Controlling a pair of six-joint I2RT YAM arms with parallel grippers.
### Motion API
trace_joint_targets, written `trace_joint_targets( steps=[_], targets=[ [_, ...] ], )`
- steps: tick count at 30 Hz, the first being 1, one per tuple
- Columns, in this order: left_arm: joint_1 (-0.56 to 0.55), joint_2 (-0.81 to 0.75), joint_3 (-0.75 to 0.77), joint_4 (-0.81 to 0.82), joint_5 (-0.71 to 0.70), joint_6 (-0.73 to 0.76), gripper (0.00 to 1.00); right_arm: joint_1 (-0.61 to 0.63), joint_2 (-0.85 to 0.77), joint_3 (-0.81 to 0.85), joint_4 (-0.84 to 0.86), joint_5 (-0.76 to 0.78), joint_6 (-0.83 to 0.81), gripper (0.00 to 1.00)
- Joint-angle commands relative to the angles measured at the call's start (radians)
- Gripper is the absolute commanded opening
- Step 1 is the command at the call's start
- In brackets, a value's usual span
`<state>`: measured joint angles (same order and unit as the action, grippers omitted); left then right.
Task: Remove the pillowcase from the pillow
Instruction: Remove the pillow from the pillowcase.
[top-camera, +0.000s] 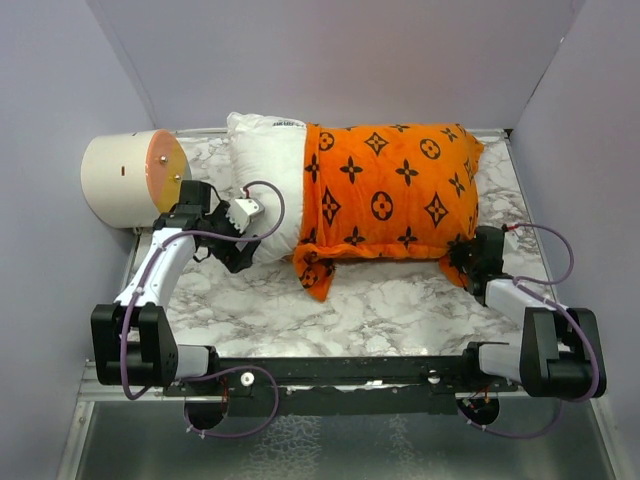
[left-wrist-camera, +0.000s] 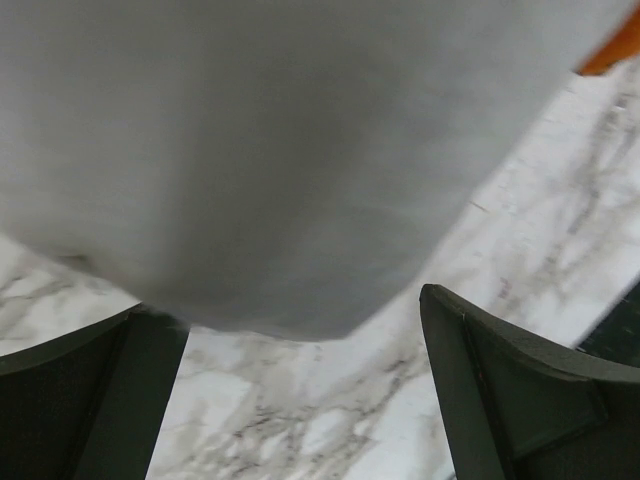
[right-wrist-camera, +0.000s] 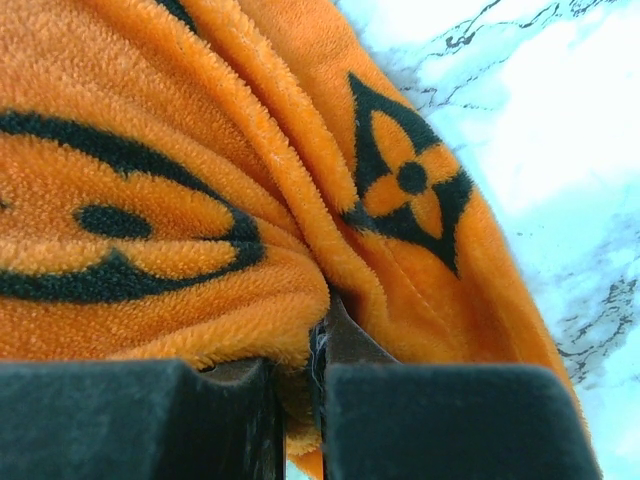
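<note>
The orange plush pillowcase (top-camera: 385, 195) with black flower and circle motifs covers the right part of the white pillow (top-camera: 268, 165), whose left end sticks out bare. My left gripper (top-camera: 237, 250) is open at the pillow's near left corner; in the left wrist view the white pillow (left-wrist-camera: 270, 150) bulges just above the gap between the fingers (left-wrist-camera: 500, 390). My right gripper (top-camera: 462, 258) is shut on a fold of the pillowcase (right-wrist-camera: 200, 250) at its near right corner, pinching the orange fabric between the pads (right-wrist-camera: 440, 420).
A cream cylinder with an orange face (top-camera: 130, 178) stands at the back left beside the left arm. The marble tabletop (top-camera: 380, 305) lies in front of the pillow. Grey walls close in on both sides and behind.
</note>
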<state>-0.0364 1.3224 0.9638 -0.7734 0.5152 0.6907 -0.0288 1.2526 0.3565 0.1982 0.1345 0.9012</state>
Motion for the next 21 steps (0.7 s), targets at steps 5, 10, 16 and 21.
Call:
trace_joint_targets(
  steps=[5,10,16,21],
  targets=[
    [-0.054,-0.054,-0.018,0.177,-0.072,-0.021,0.99,0.024,-0.021,-0.034,-0.109,-0.068,-0.023,0.01],
    [-0.114,-0.033,-0.028,0.21,-0.044,-0.053,0.99,0.025,-0.035,-0.037,-0.115,-0.075,-0.022,0.01],
    [-0.117,0.046,-0.001,0.221,-0.033,-0.043,0.94,0.026,-0.055,-0.022,-0.146,-0.068,-0.038,0.01],
    [-0.11,0.057,0.009,0.29,-0.112,-0.033,0.29,0.025,-0.053,0.017,-0.181,-0.054,-0.034,0.01]
  ],
)
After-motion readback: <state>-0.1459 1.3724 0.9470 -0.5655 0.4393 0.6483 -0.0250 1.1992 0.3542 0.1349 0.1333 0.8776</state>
